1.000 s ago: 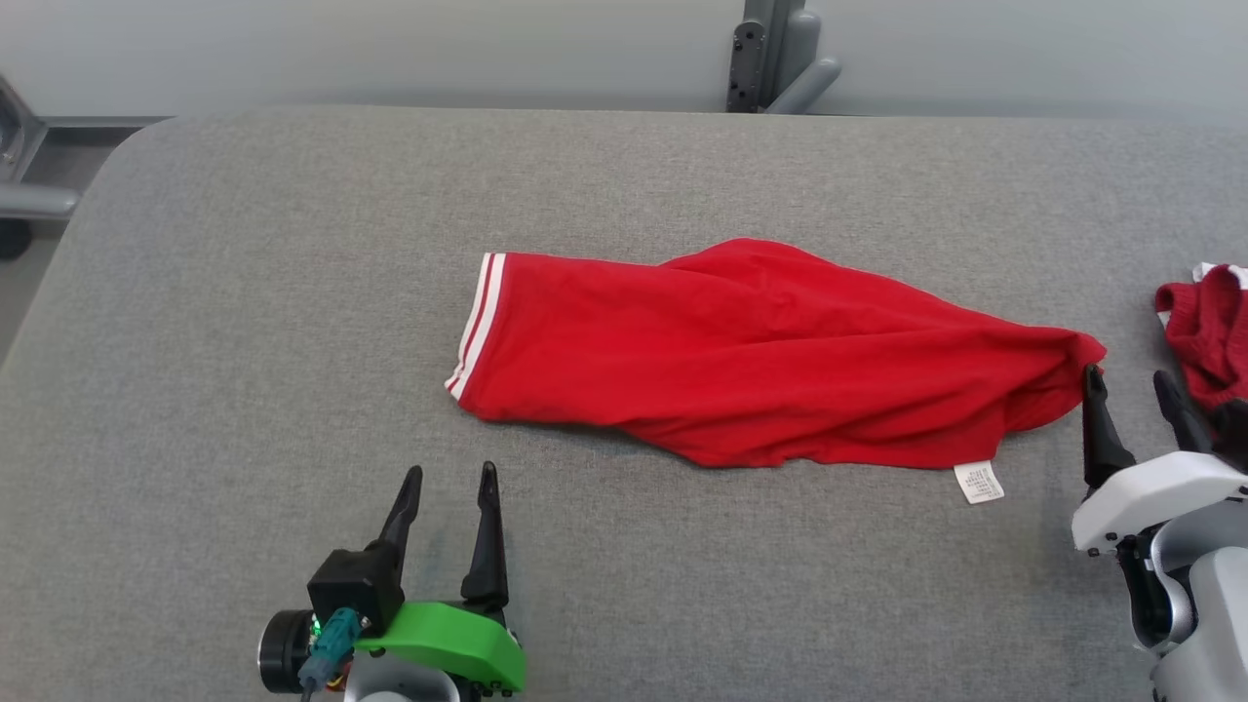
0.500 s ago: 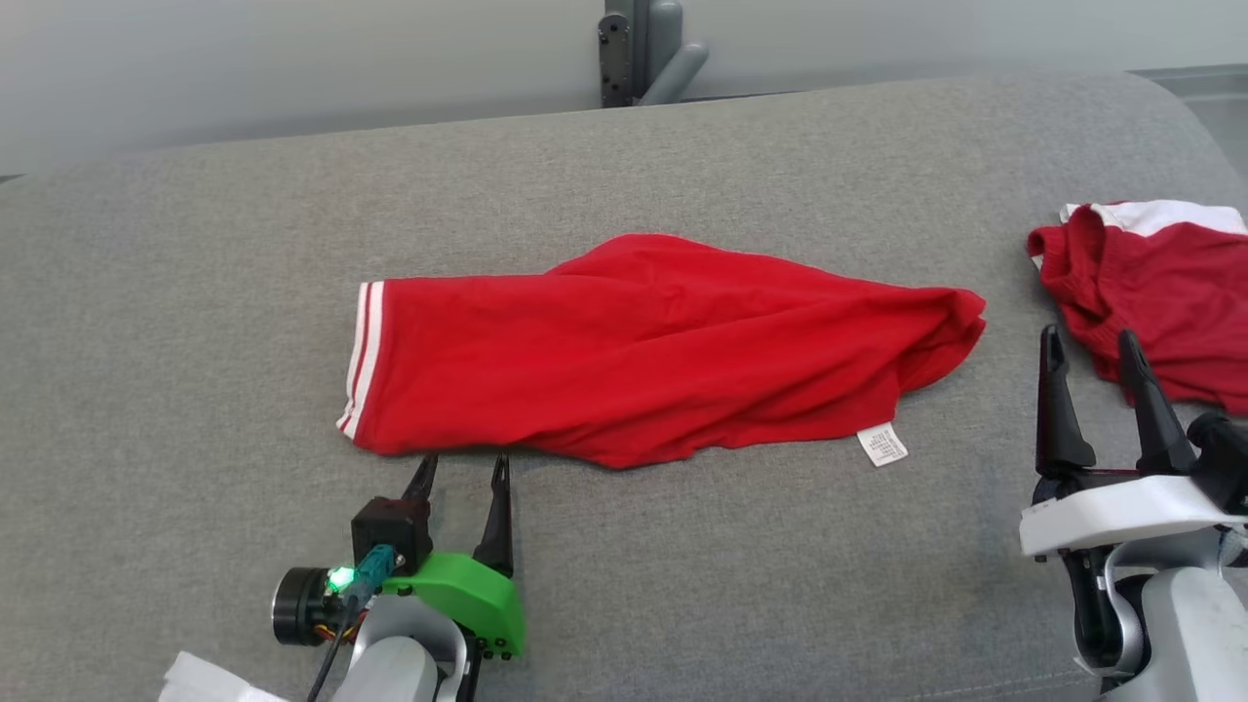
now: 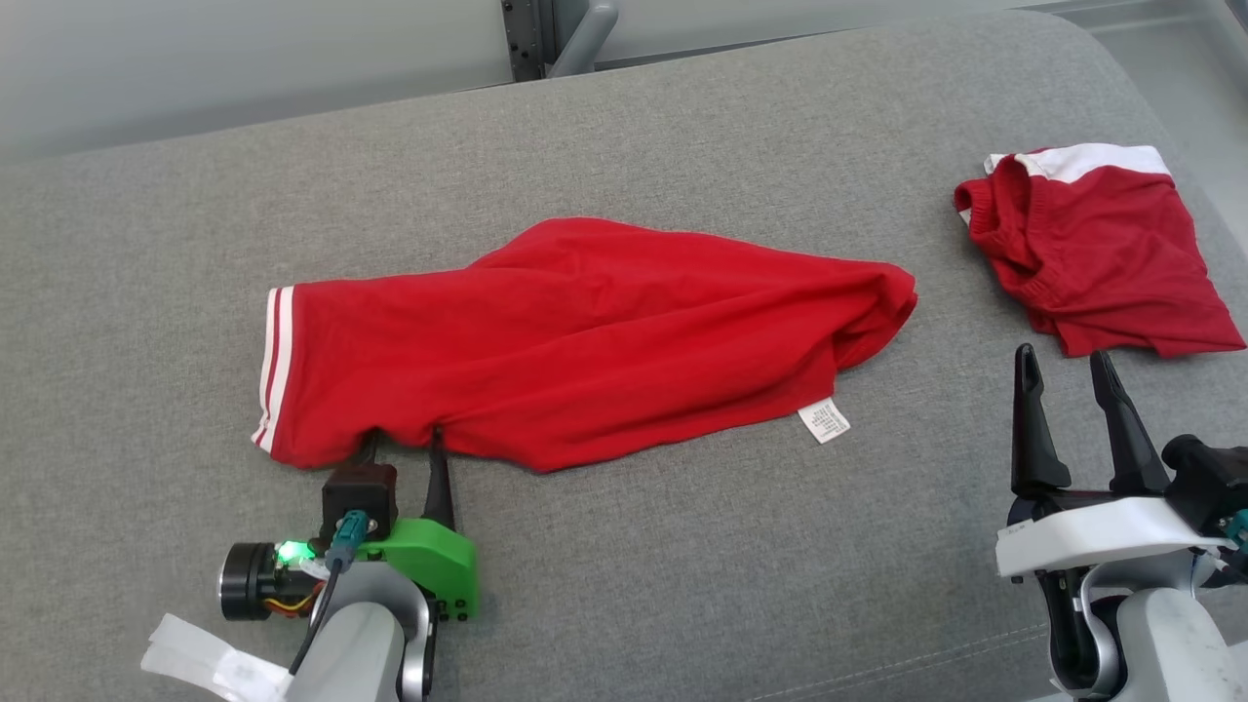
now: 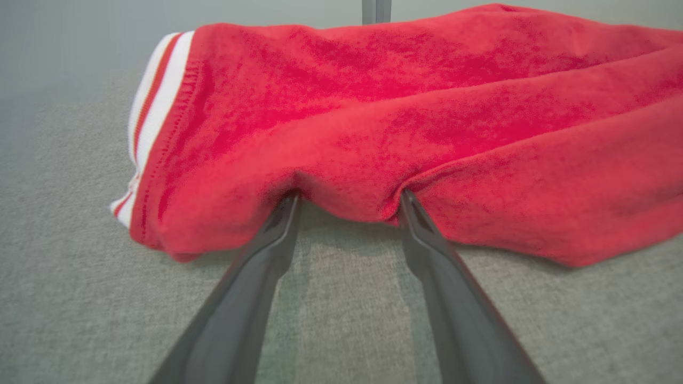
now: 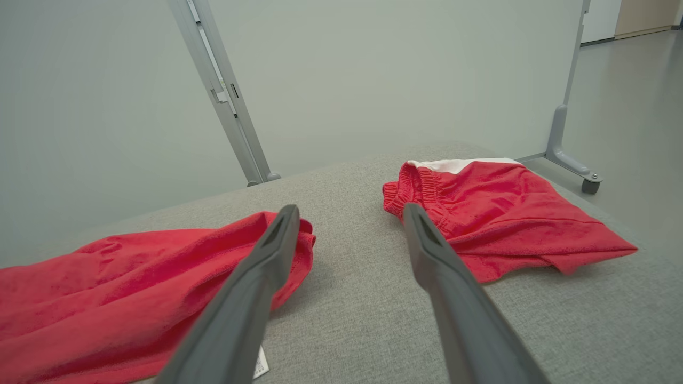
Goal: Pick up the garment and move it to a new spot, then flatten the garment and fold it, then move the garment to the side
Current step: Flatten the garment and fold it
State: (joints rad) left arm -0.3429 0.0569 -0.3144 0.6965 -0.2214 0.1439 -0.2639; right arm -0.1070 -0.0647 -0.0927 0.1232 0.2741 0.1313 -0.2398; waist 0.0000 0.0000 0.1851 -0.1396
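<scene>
Head view: two garments (image 3: pixel 575 341) (image 3: pixel 1092 244), two grippers (image 3: pixel 403 441) (image 3: pixel 1061 356)

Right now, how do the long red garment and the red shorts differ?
The long red garment sprawls rumpled across the middle; the red shorts lie compact at the right. The garment's white trim is thin stripes at its left end; the shorts show a broad white band at their far edge. The left gripper presses its open fingers into the garment's near edge; no gripper holds the shorts. Both are red, on the grey surface.
</scene>
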